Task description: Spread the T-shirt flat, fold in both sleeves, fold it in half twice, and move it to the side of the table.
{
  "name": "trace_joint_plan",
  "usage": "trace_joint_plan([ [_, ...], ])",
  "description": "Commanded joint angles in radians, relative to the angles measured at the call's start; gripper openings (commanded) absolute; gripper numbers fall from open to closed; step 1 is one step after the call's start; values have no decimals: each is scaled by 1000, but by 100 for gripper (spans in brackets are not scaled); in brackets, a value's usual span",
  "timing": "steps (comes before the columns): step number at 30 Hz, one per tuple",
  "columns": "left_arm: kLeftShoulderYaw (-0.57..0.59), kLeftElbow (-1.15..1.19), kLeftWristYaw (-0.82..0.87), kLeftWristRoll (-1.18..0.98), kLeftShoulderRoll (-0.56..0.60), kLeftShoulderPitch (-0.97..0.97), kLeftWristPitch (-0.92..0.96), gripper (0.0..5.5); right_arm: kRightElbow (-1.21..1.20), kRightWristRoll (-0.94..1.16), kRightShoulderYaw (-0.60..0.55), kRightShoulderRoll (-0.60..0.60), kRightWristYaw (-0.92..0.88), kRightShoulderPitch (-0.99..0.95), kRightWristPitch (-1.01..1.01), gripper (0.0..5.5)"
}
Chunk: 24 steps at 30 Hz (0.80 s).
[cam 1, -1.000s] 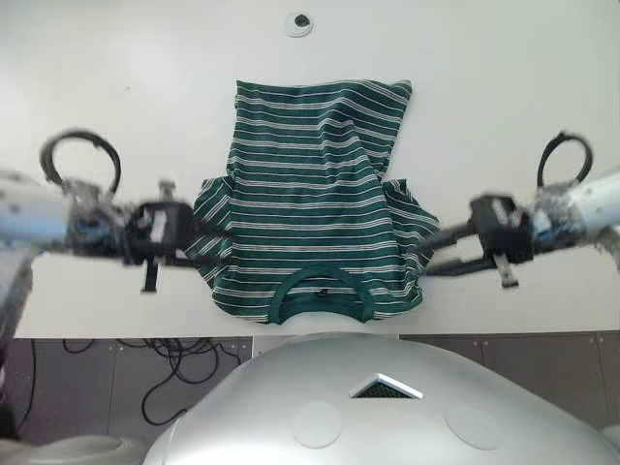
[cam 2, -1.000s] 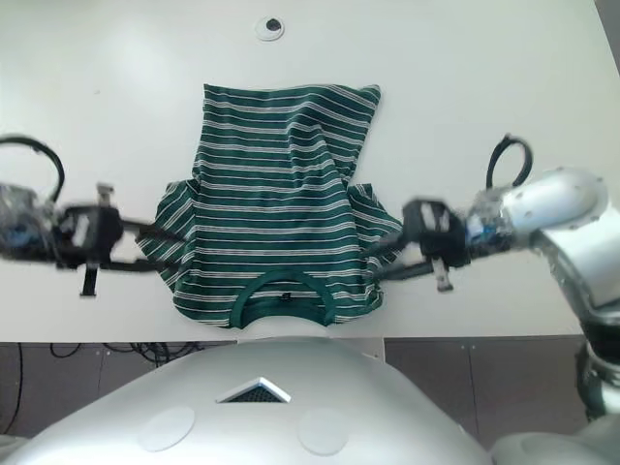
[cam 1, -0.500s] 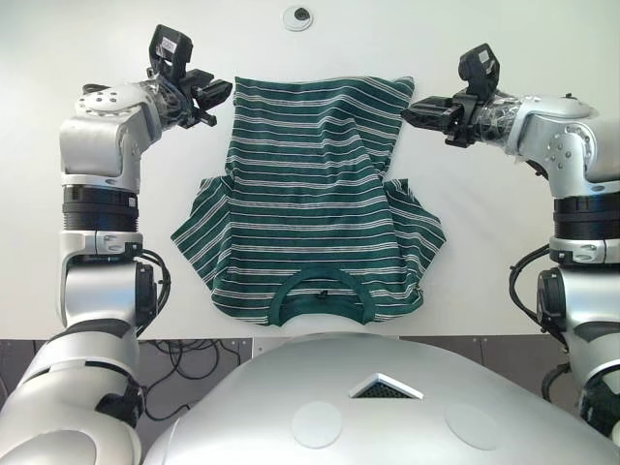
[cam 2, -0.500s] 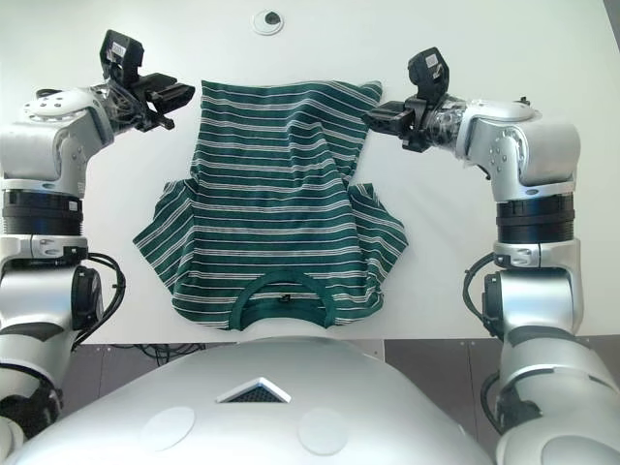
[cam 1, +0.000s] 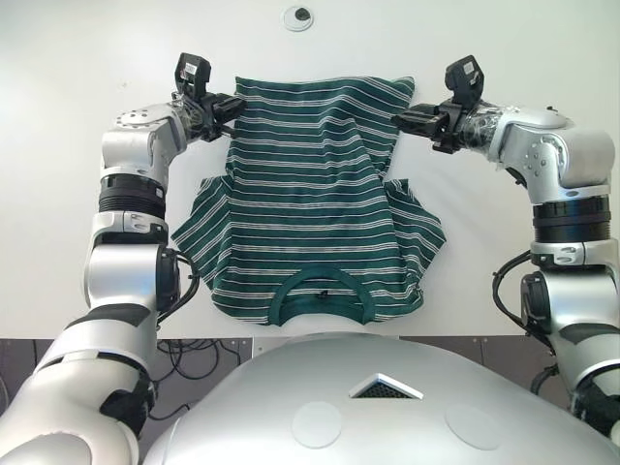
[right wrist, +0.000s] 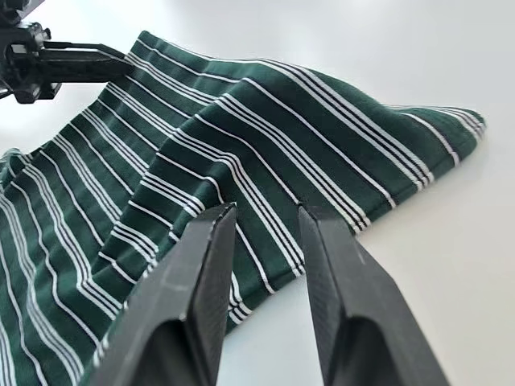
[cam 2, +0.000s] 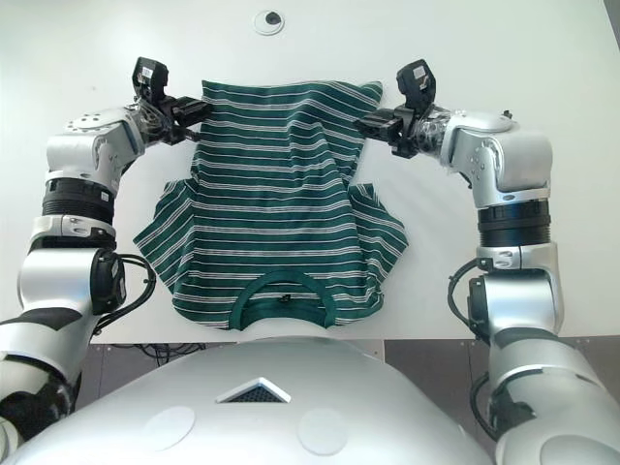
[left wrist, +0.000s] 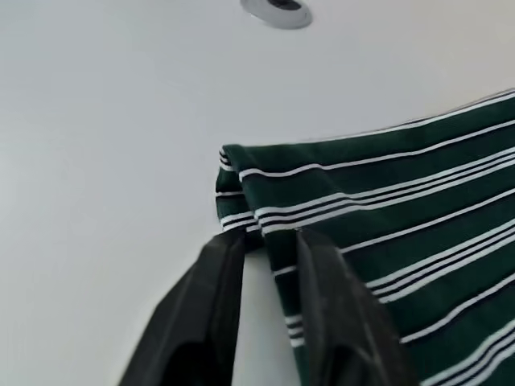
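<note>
The T-shirt [cam 1: 315, 203] is seen lying in the middle of the table [cam 1: 504, 58], collar [cam 1: 320, 291] toward the bottom of the frame and hem [cam 1: 325, 85] toward the top, just below a small round fitting [cam 1: 298, 19] set into the table's far edge. And here both arms are placed at the hem corners: the left end effector [cam 1: 231, 105] is found at the upper left corner of the cloth, the right end effector [cam 1: 402, 118] at the upper right. In the left wrist view the left end effector [left wrist: 269, 237] is shown with its fingers a narrow gap apart, the shirt's side edge lying between them; nothing is clamped yet. In the right wrist view the right end effector [right wrist: 265, 211] is shown parted a little wider, poised over the striped edge, nothing held there either. The spreading step is judged to be under way and not finished: a diagonal crease is carried down the right side of the body, and the cloth there is bunched. The left sleeve [cam 1: 199, 228] and the right sleeve [cam 1: 421, 218] are splayed outward, neither folded in. So the sleeve folds, both halvings and the move to the side of the table are all left to be done. A pinch on the left corner and a pull toward the bottom of the frame would seem to be called for next.
</note>
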Motion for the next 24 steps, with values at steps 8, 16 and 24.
trace_joint_plan([
  [8, 43, -43, -77, -20, -36, 17, -147, 5, 36, -40, -1, 23, 3, -6, -35, 139],
  [16, 47, -704, -216, -224, 31, 372, 48, 5, 3, -44, -2, 22, -4, 33, -26, 139],
  [24, -21, -920, -216, -274, 115, 578, 247, 5, 0, -53, 6, 22, -6, 35, -28, 139],
])
